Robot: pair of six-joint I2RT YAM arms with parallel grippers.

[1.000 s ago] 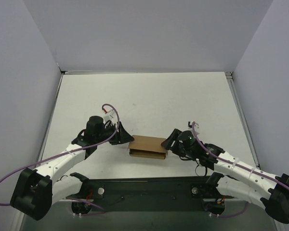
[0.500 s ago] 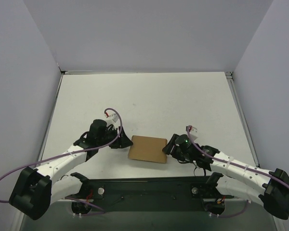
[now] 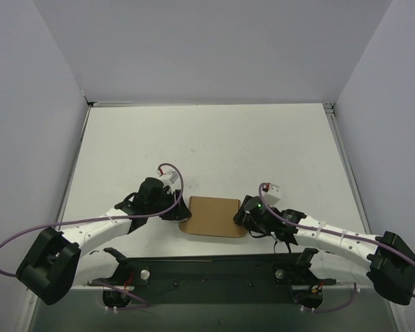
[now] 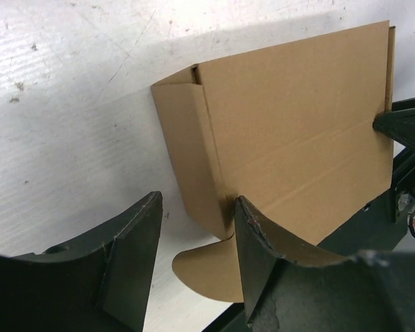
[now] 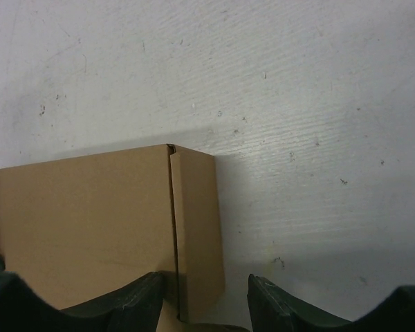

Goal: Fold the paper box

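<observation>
The paper box (image 3: 213, 216) is a brown cardboard box lying flat on the white table near the front edge, between both arms. My left gripper (image 3: 179, 208) is open at its left end. In the left wrist view the box (image 4: 290, 138) fills the upper right, and its folded side wall and a rounded tab (image 4: 207, 270) lie between the fingers (image 4: 135, 256). My right gripper (image 3: 243, 214) is open at the box's right end. In the right wrist view the box's side flap (image 5: 197, 228) sits between the fingers (image 5: 128, 308).
The black base rail (image 3: 214, 266) runs just in front of the box. White walls close the table on the left, back and right. Purple cables (image 3: 14, 242) loop off both arms.
Both grippers have moved nearer the front edge and closer in on the box's ends. The box has shifted slightly toward the front and now shows only its flat top.
</observation>
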